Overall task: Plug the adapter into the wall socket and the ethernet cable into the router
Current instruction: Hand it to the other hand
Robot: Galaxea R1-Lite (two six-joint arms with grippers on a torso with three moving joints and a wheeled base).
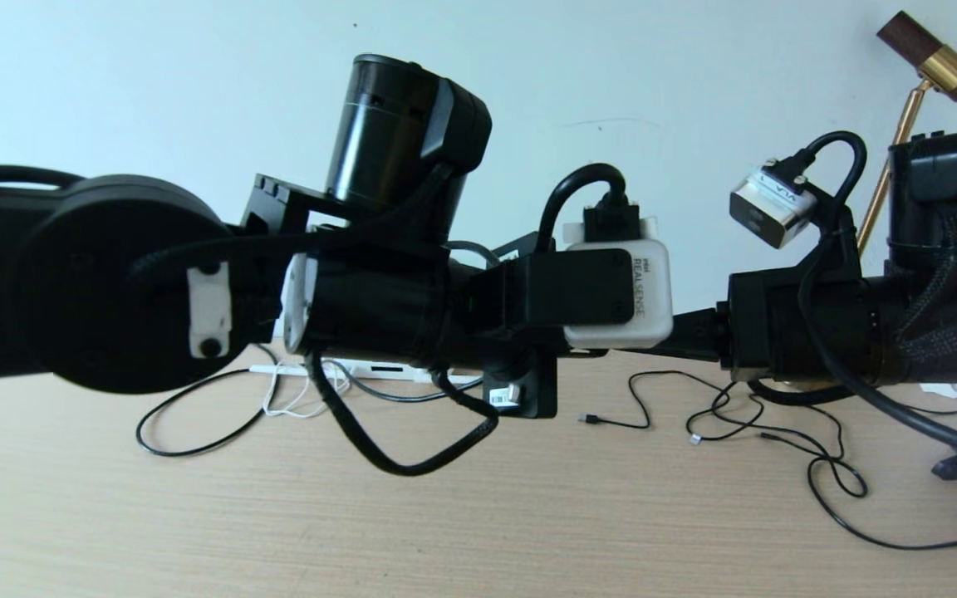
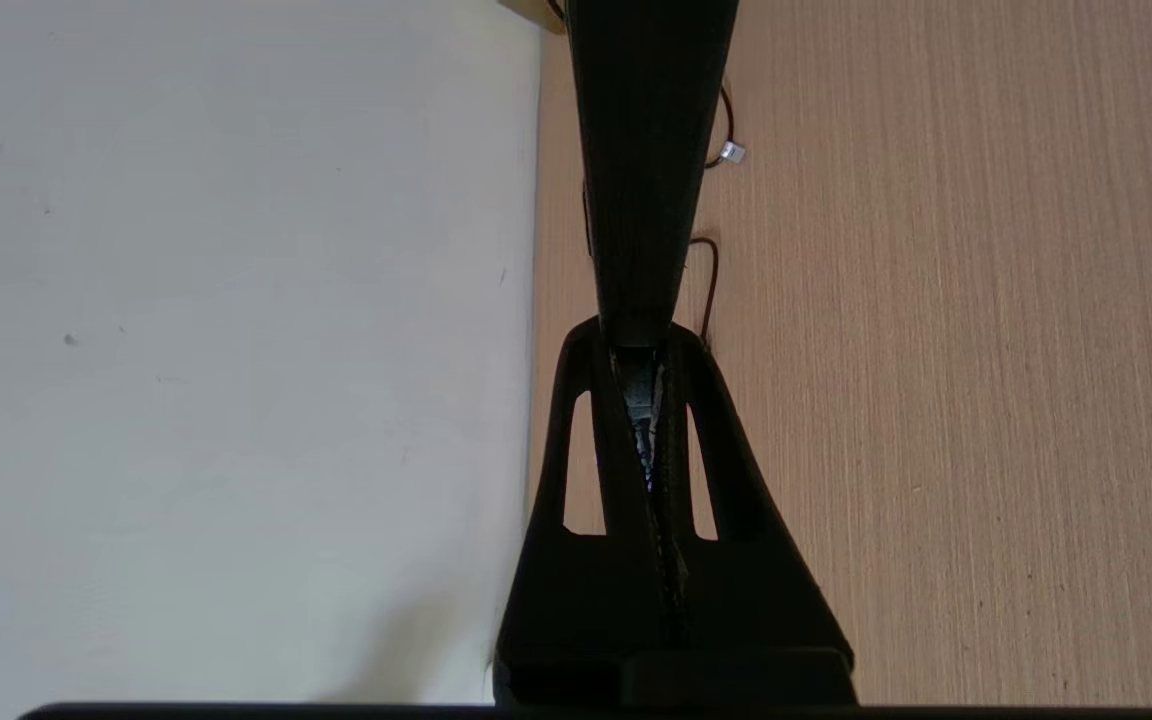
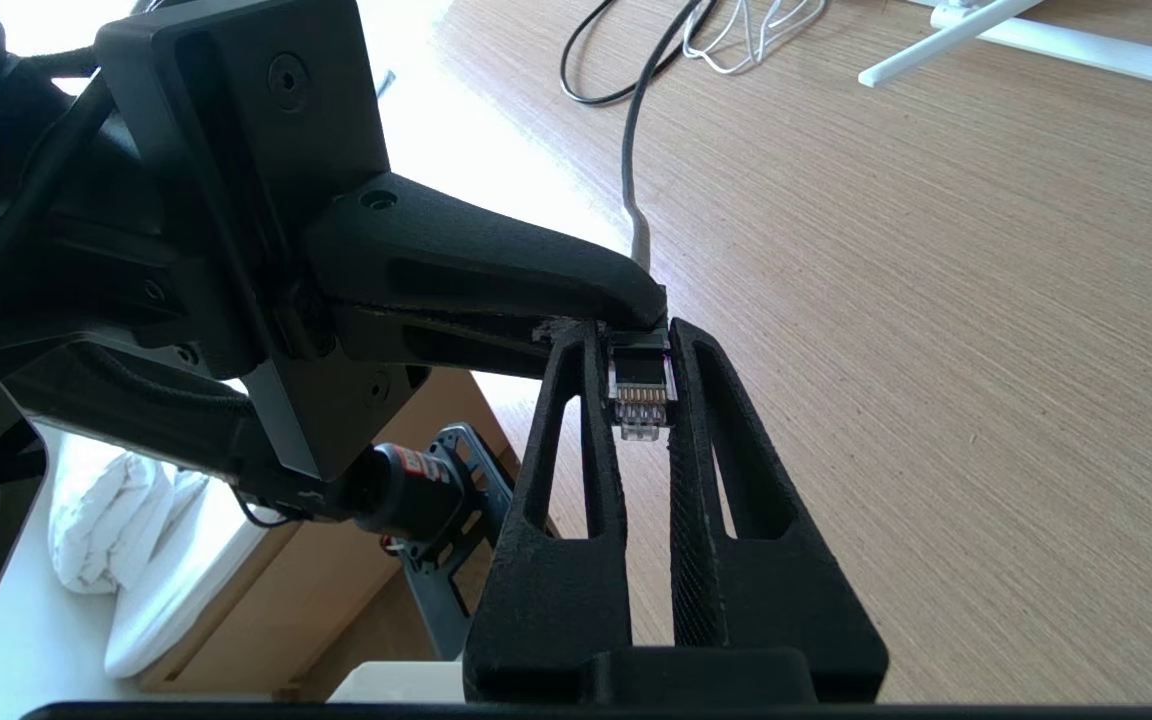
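Pale wooden tabletop (image 1: 445,531) against white wall (image 1: 196,83), both pincers clenched on ethernet cable (image 3: 642,385).

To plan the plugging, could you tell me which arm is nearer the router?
Left: in the head view the left arm crosses before the router; the right arm is off to its right.

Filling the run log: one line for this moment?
left hand: shut on ethernet cable plug | right hand: shut on same plug | router: unplugged

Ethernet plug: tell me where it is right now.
In the right wrist view the ethernet plug sits pinched between both hands' fingertips, right hand and left hand, above the wooden table.
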